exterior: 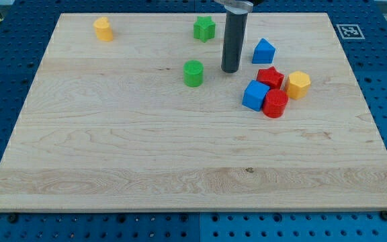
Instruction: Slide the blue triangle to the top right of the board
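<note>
The blue triangle [263, 52] sits on the wooden board in the upper right-middle area. My tip [230, 70] is the lower end of a dark rod, standing just left of the blue triangle and a little below it, with a small gap between them. A green round block [193, 73] lies to the left of my tip.
A red star [270, 77], a blue cube [254, 95], a red cylinder [275, 103] and a yellow hexagon block [298, 85] cluster just below the blue triangle. A green star [204, 28] is at the top middle. A yellow block [103, 29] is at the top left.
</note>
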Robot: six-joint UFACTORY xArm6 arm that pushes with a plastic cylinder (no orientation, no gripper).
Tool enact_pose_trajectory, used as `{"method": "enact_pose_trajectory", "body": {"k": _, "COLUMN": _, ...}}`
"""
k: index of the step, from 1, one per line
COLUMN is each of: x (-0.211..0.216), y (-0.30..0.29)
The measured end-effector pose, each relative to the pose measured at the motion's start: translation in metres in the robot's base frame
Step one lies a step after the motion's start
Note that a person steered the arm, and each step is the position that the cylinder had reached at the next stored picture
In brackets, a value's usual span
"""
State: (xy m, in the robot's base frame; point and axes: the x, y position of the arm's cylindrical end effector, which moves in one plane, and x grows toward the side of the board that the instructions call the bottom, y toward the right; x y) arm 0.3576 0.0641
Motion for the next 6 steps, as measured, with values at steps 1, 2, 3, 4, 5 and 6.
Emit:
{"method": "enact_pose_trajectory", "body": {"k": 1, "x": -0.008, "y": 0.021}}
{"method": "enact_pose_trajectory", "body": {"k": 2, "x": -0.017, "y": 0.061}}
{"method": "enact_pose_trajectory", "body": {"k": 3, "x": -0.053, "y": 0.090}}
{"method": "enact_pose_trajectory", "body": {"k": 4, "x": -0.072, "y": 0.109}}
{"method": "enact_pose_trajectory", "body": {"k": 5, "x": -0.072, "y": 0.132}}
{"method": "enact_pose_trajectory", "body": {"k": 6, "x": -0.080, "y": 0.124}}
